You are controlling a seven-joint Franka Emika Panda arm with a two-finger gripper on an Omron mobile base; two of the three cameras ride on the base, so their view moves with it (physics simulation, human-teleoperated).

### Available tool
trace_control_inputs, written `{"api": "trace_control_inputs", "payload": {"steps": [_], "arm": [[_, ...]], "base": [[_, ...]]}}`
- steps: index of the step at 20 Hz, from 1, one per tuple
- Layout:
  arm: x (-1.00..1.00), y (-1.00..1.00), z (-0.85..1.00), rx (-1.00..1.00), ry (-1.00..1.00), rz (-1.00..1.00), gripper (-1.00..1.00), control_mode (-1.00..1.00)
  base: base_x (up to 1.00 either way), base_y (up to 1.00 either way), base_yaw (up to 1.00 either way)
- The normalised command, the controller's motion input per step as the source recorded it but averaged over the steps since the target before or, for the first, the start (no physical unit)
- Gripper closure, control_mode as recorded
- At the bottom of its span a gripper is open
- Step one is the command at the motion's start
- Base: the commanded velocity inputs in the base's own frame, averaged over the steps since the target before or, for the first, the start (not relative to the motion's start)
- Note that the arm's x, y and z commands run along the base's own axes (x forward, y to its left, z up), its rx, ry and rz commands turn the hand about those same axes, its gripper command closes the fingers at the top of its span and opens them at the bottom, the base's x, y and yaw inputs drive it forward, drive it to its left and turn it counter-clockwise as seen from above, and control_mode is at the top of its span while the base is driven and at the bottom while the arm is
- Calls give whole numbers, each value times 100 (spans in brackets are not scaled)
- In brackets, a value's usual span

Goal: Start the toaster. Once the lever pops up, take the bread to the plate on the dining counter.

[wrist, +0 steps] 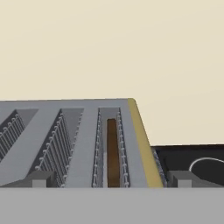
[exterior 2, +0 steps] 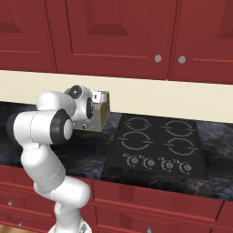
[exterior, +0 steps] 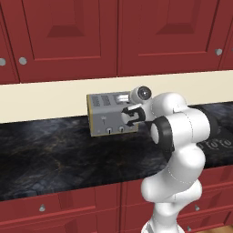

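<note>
**A:** Start with the left base view. Where's the toaster?

**B:** I've got the toaster [exterior: 110,113] standing on the black tabletop [exterior: 54,154], its back against the cream wall strip [exterior: 45,98] under the red cabinets [exterior: 68,36]. Its long side runs along the wall and its front, with the slider tabs and small knobs, faces out toward me, turned slightly to my left. My pincer [exterior: 130,115] is right at the front right end of it, and the arm's wrist covers that corner, so I can't make out the lever.

**A:** And the right base view?

**B:** Same toaster [exterior 2: 101,111], seen from its right end: the brassy end panel faces the cooktop [exterior 2: 157,145], which lies just beside it on the tabletop. The wrist hides most of the front, and the pincer itself I can't pick out here.

**A:** Hand view?

**B:** I'm looking along the toaster's top [wrist: 87,131] from its front edge. The slots run away from me toward the wall, side by side. The bread [wrist: 112,153] sits down in the rightmost slot, standing on edge, its length running along the slot. The fingertips [wrist: 40,179] stand far apart, one at each side of the toaster's right-hand end, spread fully and with nothing between them.
</note>
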Motion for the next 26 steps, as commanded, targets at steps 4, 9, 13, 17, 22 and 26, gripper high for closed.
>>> {"api": "trace_control_inputs", "payload": {"steps": [4,9,13,17,22,26], "arm": [[0,-3,0,0,0,0,-100,-100],[0,0,0,0,0,0,-100,-100],[0,0,0,0,0,0,-100,-100],[0,0,0,0,0,0,-100,-100],[0,0,0,0,0,0,-100,-100],[0,0,0,0,0,0,-100,-100]], "base": [[0,0,0],[0,0,0],[0,0,0],[0,0,0],[0,0,0],[0,0,0]]}}
